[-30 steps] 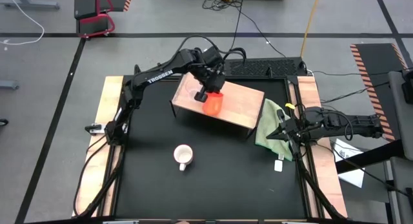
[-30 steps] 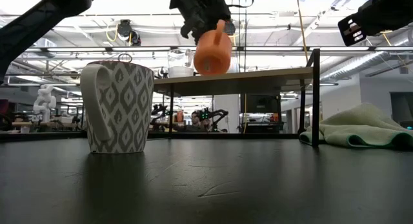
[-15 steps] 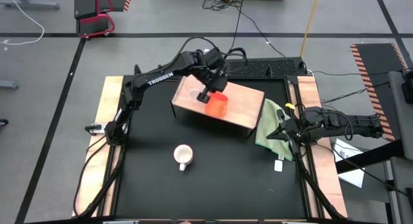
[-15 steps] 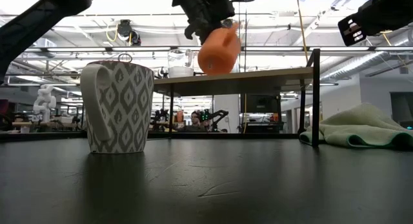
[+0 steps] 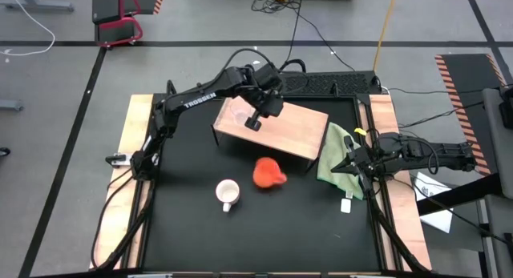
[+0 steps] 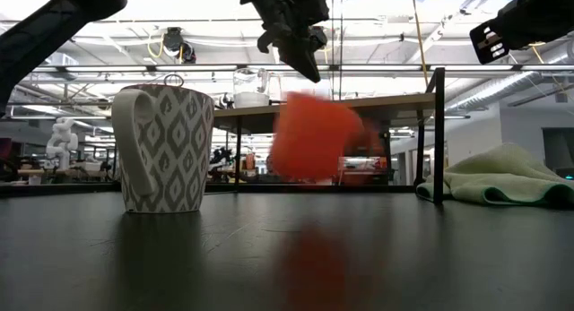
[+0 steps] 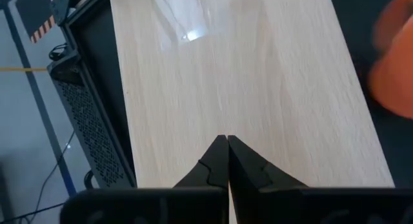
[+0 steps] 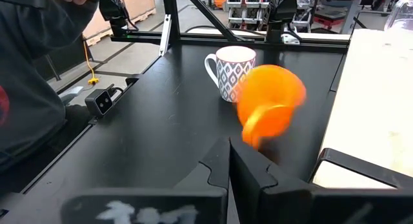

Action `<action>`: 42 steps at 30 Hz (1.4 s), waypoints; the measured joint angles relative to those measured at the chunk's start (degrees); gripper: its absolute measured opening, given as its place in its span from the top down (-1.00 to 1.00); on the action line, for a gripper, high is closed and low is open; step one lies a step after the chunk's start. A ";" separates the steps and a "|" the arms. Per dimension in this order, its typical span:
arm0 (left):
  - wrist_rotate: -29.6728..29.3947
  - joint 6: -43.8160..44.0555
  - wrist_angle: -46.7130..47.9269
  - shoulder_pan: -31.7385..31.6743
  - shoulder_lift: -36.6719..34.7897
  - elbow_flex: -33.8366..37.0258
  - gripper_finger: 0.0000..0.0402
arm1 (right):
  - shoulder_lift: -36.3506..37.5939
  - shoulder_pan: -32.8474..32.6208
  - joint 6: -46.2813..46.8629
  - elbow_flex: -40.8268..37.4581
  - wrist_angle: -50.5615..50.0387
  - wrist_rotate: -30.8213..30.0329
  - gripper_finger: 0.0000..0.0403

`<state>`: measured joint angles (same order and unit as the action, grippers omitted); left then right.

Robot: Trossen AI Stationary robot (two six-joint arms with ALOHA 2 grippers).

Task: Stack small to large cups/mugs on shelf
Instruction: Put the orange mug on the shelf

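Both end effectors closed and empty, left [image 5: 255,123] above shelf [image 5: 300,130], orange mug [image 5: 268,173] seemingly loose

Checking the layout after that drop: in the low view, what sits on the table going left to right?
White patterned mug → green cloth.

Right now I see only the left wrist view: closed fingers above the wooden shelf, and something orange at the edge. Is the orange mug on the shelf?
Observer: No. The left gripper over the shelf is empty; the orange mug is in mid-air above the black table, in front of the shelf.
Operator: What is near it?
Observer: The white patterned mug stands upright beside it, apart.
Operator: And the right arm?
Observer: The right gripper waits shut at the table's right side, by the green cloth.
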<state>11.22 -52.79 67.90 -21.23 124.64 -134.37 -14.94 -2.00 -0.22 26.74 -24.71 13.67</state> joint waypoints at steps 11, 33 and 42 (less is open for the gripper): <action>-0.42 1.36 1.15 0.02 -0.09 -0.02 1.00 | 0.00 0.00 0.01 0.00 0.00 0.00 1.00; 1.12 4.03 5.43 4.55 -0.90 -0.07 1.00 | 0.00 0.01 0.01 0.00 -0.04 0.00 1.00; 3.76 7.00 8.60 5.46 -8.95 -0.09 1.00 | 0.04 0.00 0.25 0.00 -0.09 0.02 1.00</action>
<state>14.98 -45.78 76.50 -15.77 115.69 -134.45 -14.90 -2.00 0.03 26.74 -24.80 13.69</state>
